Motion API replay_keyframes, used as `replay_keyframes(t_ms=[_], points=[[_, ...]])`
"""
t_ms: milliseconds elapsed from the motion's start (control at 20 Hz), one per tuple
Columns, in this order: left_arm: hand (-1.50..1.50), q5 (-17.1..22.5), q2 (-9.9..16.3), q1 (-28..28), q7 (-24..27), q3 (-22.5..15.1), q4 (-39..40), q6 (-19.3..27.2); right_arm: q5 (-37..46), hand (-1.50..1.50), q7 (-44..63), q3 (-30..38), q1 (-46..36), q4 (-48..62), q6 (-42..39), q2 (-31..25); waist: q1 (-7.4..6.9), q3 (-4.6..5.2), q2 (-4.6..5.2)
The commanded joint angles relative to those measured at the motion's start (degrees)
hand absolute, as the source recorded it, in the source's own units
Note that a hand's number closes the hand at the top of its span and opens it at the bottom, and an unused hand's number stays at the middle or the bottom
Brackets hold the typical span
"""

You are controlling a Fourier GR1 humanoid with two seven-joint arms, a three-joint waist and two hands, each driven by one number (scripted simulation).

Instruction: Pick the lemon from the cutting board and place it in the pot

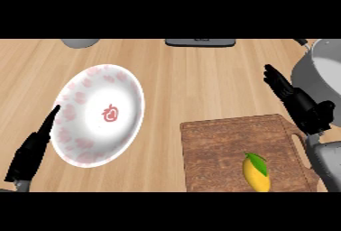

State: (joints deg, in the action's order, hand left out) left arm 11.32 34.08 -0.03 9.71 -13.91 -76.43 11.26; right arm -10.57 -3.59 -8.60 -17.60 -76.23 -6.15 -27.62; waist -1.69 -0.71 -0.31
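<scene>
Presently on the wooden counter [200, 81], largest first:

1. Bowl [100, 115], white with pink blotches and a red mark at its middle; left of centre. No part in the task.
2. Cutting board [220, 149], dark brown wood, lower right of the frame, with a handle slot at its right edge.
3. Pot [320, 67], grey metal, upper right, cut off by the frame edge; well apart from the fruit.
4. Right hand [303, 108], black, between pot and board's upper right corner; fingers straight and spread, holding nothing.
5. Left hand [30, 155], black, lower left edge beside the bowl; fingers straight, holding nothing, at rest.
6. Lemon [256, 173], yellow with a green leaf, lying on the board near its lower edge.

Handling note, as judgement: the step is the reach. The right hand should come down toward the frame's bottom, settle over the lemon's middle, and curl round its narrow width before lifting.
</scene>
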Motion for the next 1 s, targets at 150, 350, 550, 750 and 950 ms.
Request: replay_keyframes(t_ms=[150, 350, 550, 750, 950], points=[[0.0, 4.2, -7.8, 1.5, 3.8, 3.0, -4.3, 4.8, -4.3, 1.5, -21.4, 9.4, 2.1, -14.0, -3.7, -4.4, 5.0, 0.6, -1.71], [0.0, 8.4, -13.0, 0.6, 4.3, 4.5, -7.1, 6.3, 2.5, -1.5, -21.6, 21.9, 8.1, -9.2, 10.9, -8.7, 8.77, 0.63, -1.18], [0.0, 7.3, -15.7, 1.1, 2.7, 2.1, -12.2, 8.9, -2.2, -1.5, -40.7, 21.5, 23.0, -19.6, 5.8, -0.2, 6.42, 0.48, -0.81], [0.0, 5.2, -17.5, 0.0, 2.9, 0.6, -11.9, 10.7, -1.5, -1.5, -54.6, 20.7, 34.2, -26.3, 3.2, 5.1, 6.05, 0.55, -0.41], [0.0, 3.2, -17.0, -1.8, -2.4, -0.9, -16.6, 12.9, 4.2, -1.5, -54.5, 22.1, 47.0, -36.3, 3.9, 4.2, 4.42, 0.69, -0.12]])
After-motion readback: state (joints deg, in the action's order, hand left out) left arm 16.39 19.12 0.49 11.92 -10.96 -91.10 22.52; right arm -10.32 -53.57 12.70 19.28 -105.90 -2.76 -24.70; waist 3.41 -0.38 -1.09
